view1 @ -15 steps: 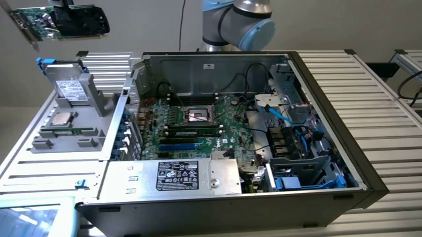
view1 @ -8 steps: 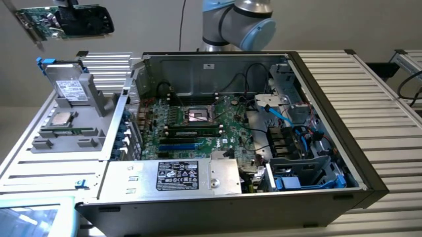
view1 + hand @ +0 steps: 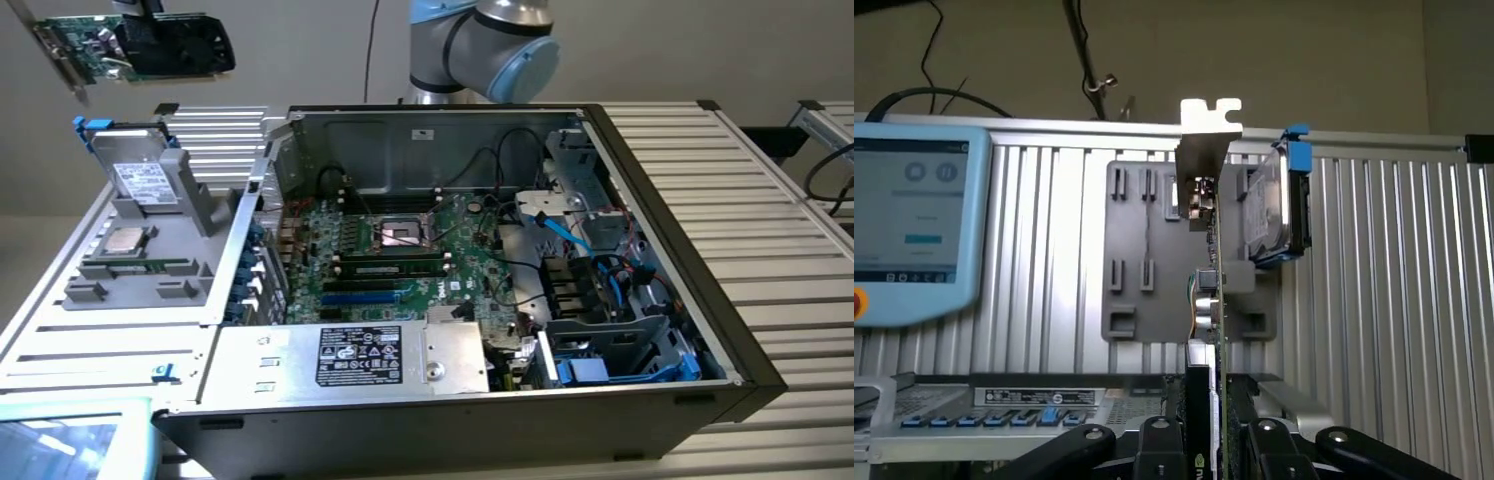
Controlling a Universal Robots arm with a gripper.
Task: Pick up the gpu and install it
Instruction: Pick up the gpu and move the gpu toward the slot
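Gripper (image 3: pixel 1220 440) jaws are clamped on the gpu (image 3: pixel 1212 250) — 1 card held edge-on, reaching out past the claw toward the grey fixture (image 3: pixel 1144 300) beyond. Likely trouble: the narrow pinch could let it twist, so its connector edge misses the motherboard (image 3: pixel 467 270) slot — or snags the case (image 3: pixel 400 150).

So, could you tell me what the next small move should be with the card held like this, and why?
Probably carry the gpu toward the exterior view's right, until it hangs over the open case. The gripper is shut on it and holds it up in the air at the exterior view's left, off to the side of the motherboard where it must seat.
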